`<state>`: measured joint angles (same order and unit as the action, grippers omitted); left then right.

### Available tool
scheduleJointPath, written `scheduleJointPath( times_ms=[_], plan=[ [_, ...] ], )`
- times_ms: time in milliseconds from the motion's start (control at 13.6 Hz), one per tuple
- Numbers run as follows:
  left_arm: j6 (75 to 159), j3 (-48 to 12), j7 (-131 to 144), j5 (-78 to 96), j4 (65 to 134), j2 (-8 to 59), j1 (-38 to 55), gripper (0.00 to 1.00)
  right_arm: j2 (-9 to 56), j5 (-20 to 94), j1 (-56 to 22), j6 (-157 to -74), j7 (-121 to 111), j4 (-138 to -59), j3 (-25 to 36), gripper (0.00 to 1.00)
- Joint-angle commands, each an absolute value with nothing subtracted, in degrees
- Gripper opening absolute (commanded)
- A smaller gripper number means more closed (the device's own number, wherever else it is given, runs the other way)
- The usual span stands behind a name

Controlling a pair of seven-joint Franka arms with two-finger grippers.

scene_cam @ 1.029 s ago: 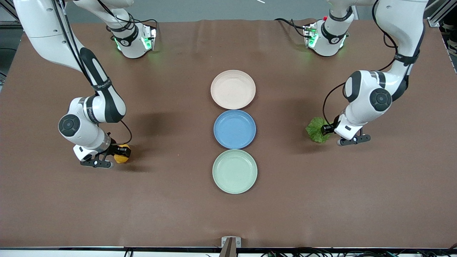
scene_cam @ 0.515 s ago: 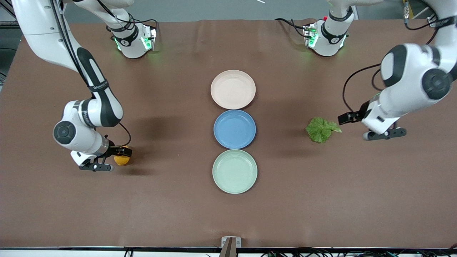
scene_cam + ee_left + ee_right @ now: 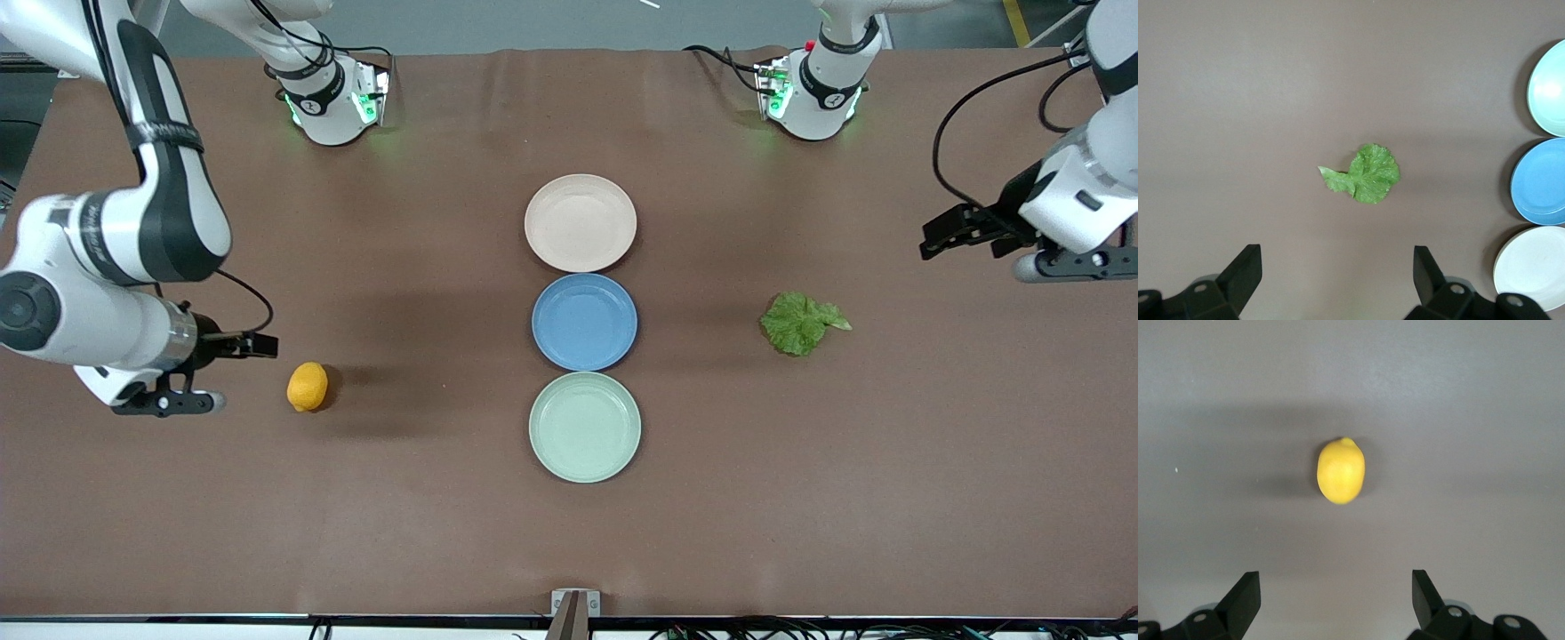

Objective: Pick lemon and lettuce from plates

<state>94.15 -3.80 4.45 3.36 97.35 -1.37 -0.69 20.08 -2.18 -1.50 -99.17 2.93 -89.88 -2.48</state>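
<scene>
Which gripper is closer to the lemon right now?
Right. The right gripper hangs open just beside the lemon; the left gripper is open past the lettuce.

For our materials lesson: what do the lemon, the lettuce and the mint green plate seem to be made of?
Lemon: smooth, evenly yellow rind, possibly plastic. Lettuce: thin crinkled green leaf, real or imitation unclear. Mint green plate: smooth and somewhat glossy, possibly plastic or fibre composite, with a bright spot of glare.

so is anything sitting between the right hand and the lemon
Nothing visible does. The lemon lies alone on the bare table toward the right arm's end, and the right hand, open, is up over the table beside it, with only brown surface between them.
</scene>
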Motion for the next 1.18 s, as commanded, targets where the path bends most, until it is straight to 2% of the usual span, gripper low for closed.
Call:
scheduleJointPath(
  times_ms=[0,441,588,882,1103],
  plan=[
    [91.32,-3.96,2.73,2.29,94.22,-2.1,-1.49,1.0,18.98,-4.13,-1.23,-93.19,1.67,-85.54,-2.37,1.0],
    [89.65,-3.0,2.72,2.37,94.22,-4.04,-0.53,1.0,19.25,-4.49,-0.88,-85.17,1.67,-74.8,-2.37,1.0],
    [89.21,0.16,2.72,2.37,94.39,-4.57,2.79,1.0,19.25,-4.13,-1.23,-85.08,2.2,-74.45,-2.46,1.0],
    [89.56,0.44,2.72,2.64,92.99,-4.22,2.37,1.0,18.02,-0.63,0.52,-84.12,-0.77,-75.93,-2.64,1.0],
    [89.74,0.44,2.72,2.29,92.02,-4.04,2.29,1.0,11.54,0.79,1.93,-84.46,-4.22,-82.25,-2.2,1.0]
  ],
)
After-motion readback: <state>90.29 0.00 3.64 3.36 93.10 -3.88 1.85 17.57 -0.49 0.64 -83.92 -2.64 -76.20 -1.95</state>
